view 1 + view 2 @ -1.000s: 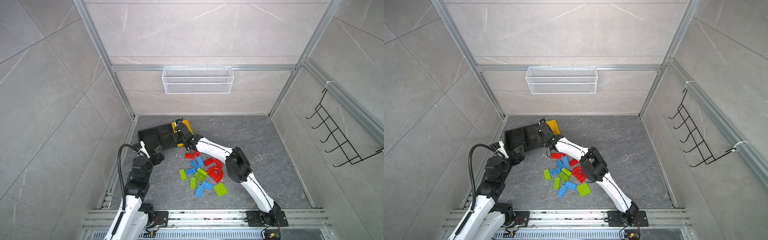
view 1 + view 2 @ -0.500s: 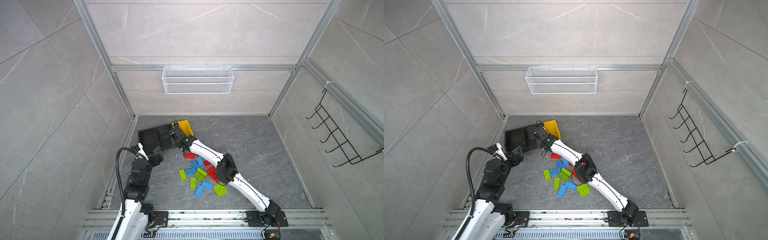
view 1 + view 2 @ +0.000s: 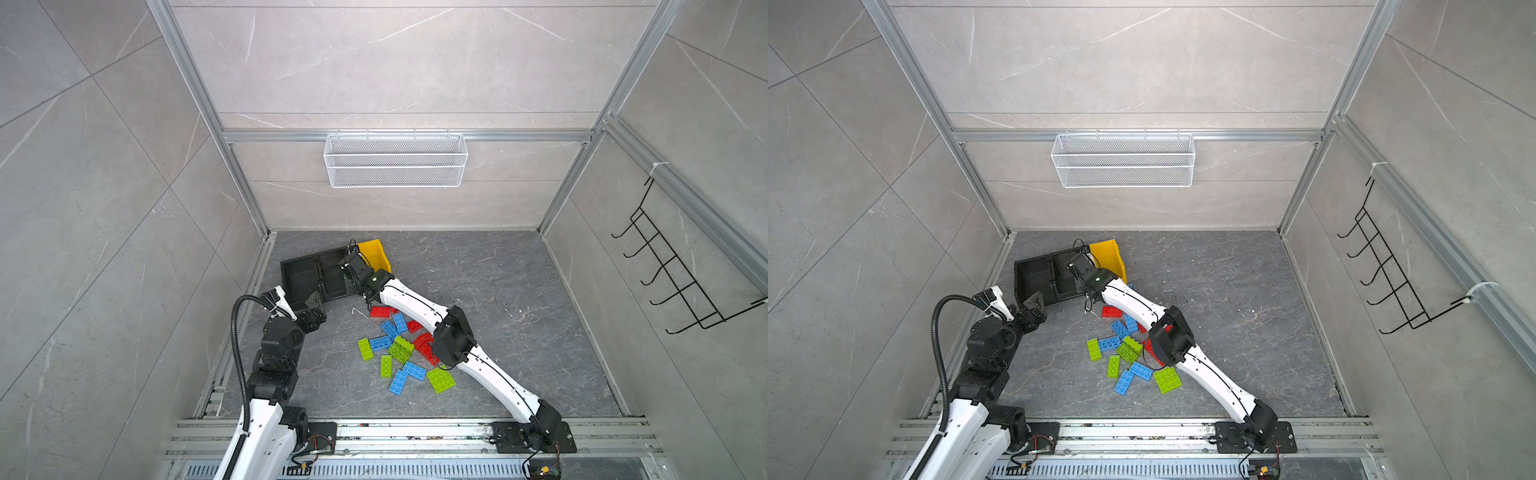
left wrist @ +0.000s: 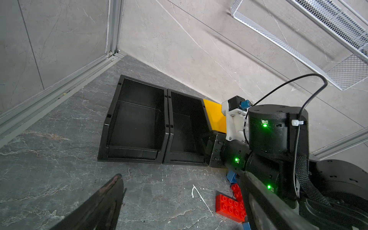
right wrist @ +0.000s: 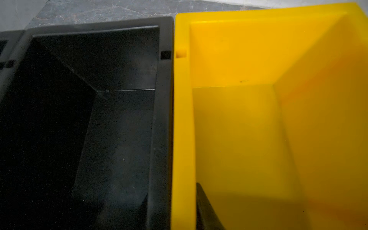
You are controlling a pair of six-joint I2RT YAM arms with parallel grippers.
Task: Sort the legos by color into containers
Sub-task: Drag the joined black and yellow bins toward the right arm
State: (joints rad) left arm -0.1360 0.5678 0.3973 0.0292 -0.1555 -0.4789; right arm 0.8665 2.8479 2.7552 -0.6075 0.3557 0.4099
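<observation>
1. The lego pile (image 3: 401,353) lies loose on the table (image 3: 519,299), near the middle and toward the front. I see red, blue and green pieces, all on the table.
2. A blue piece is the one nearest to the bins. A large green brick (image 3: 440,379) lies at the front edge of the pile.
3. The right arm's elbow (image 3: 451,340) hangs over the pile and hides part of the red pieces from both top views.
4. Behind the pile, three bins stand in a row, touching: the yellow bin (image 3: 376,251), the middle black bin (image 3: 330,266) and the outer black bin (image 3: 297,276).
5. The right pincer (image 3: 348,268) is closed narrow over the yellow bin's side wall, where it meets the middle black bin. One finger (image 5: 205,209) is inside the yellow bin; the other side is dim.
6. The left pincer (image 3: 315,309) stands wide and holds nothing, just beside the front of the black bins.
7. A wire basket (image 3: 395,166) on the back wall and a hook rack (image 3: 673,282) on the right wall are well apart from all this.
</observation>
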